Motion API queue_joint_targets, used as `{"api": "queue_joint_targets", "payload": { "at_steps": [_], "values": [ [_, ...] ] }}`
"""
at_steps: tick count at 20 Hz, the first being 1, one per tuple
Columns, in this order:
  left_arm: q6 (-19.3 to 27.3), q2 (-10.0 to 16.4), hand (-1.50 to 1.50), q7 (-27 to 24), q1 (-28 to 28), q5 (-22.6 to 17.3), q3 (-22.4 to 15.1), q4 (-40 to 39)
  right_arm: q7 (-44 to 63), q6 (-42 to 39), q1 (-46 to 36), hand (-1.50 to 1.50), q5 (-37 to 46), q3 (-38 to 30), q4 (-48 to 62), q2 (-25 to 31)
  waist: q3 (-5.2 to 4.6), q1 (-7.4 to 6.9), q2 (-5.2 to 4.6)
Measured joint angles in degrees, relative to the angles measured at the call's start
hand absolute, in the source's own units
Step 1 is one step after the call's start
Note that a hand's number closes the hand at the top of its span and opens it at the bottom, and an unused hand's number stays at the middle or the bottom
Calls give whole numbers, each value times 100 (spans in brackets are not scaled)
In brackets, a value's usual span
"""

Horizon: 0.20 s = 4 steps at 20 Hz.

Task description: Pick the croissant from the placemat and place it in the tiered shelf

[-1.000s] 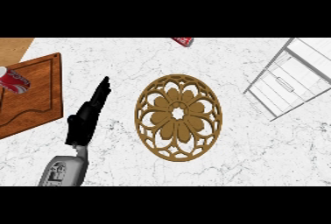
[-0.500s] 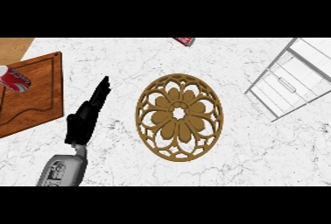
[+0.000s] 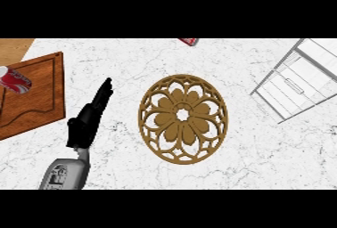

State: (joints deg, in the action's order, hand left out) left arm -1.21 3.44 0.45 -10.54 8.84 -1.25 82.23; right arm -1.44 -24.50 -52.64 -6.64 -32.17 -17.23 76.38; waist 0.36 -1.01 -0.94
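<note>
The left hand (image 3: pixel 84 128) rests on the counter (image 3: pixel 132 169) with its fingers (image 3: pixel 102 95) straight and together, pointing away from the robot. It is open and carries nothing, which reads as a parked hand, out of the way of the work. The right hand shows nowhere.

Just beside the hand, toward the robot's right, lies the placemat (image 3: pixel 182 100), a round brown openwork disc. No croissant is on it, nor anywhere else in view, so I cannot tell where it is. Further off on that side, and about level with the fingertips, stands the shelf (image 3: pixel 299 80), a white wire frame cut by the view's edge; nothing can be made out in the part that shows.

On the hand's other side is a wooden board (image 3: pixel 39 98) with a red can (image 3: pixel 13 80) at its edge. A red thing (image 3: pixel 189 41) peeks in at the far edge.

Against the earlier frames nothing differs: hand, placemat and shelf sit where they were.
</note>
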Motion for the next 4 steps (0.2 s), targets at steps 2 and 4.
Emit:
{"api": "queue_joint_targets", "payload": {
  "at_steps": [2, 4],
  "values": [
    [22, -11, 0, 36, -25, 9, 2, 9, -277, -278, 263, -150, 57, 5, 138, 148, 10, 22, -7],
    [12, 7, 0, 35, -34, -1, 18, 20, -425, -520, 423, -150, 42, -53, 311, 294, 16, 15, -10]
  ]
}}
